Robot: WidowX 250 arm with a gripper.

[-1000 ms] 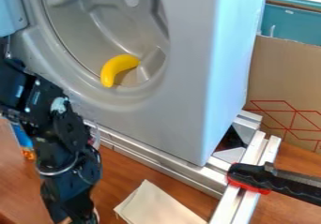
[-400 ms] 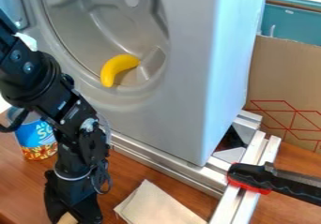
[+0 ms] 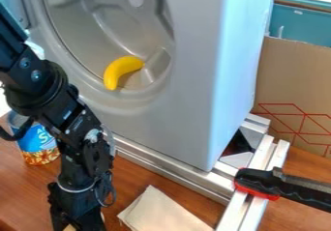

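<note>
A black gripper points down over the brown wooden table at the lower left, a mostly hidden tan object at it. Beside the arm stands a blue-labelled can. A yellow banana lies in the round opening of a grey washing machine, near metal rails, a black-and-red clamp, a pale folded cloth and a cardboard panel.

Glossy wood tabletop; smooth yellow banana, probably plastic.

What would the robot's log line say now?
Gripper: tan object at it, near pale sheet | banana: in gray machine's round opening | can: on wooden table
</note>
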